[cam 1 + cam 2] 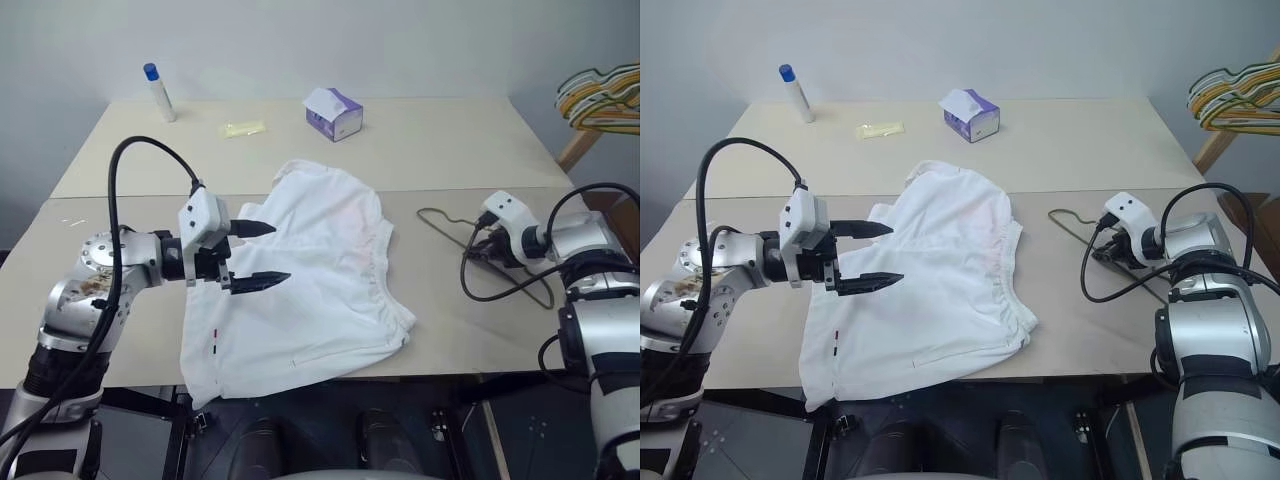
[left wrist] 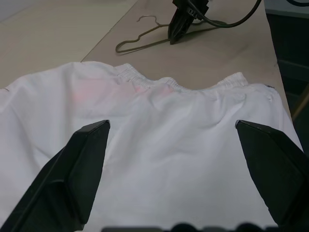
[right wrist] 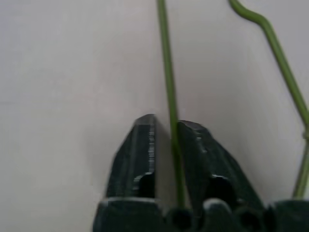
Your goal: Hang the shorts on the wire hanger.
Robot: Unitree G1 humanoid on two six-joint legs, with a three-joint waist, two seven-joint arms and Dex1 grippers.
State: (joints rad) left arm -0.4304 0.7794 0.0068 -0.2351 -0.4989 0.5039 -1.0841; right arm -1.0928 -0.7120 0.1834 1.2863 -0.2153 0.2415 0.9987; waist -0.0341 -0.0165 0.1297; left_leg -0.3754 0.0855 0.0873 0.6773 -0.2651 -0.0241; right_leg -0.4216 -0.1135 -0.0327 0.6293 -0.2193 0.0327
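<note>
The white shorts (image 1: 310, 270) lie spread flat on the beige table (image 1: 450, 150), waistband toward the right, with a faint pink stain near the middle. My left gripper (image 1: 278, 253) hovers open over the shorts' left part, its black fingers (image 2: 87, 159) wide apart with only cloth below them. The wire hanger (image 1: 1065, 213) lies on the table to the right of the shorts. My right gripper (image 3: 167, 122) is slightly open around the hanger, and one thin green-grey wire (image 3: 166, 72) runs between its two fingers. In the left wrist view the right gripper (image 2: 181, 29) sits on the hanger beyond the waistband.
A purple-white tissue box (image 1: 333, 113), a yellow packet (image 1: 243, 128) and a white bottle with a blue cap (image 1: 158, 92) stand at the back of the table. A bunch of coloured hangers (image 1: 603, 95) sits past the table's right edge.
</note>
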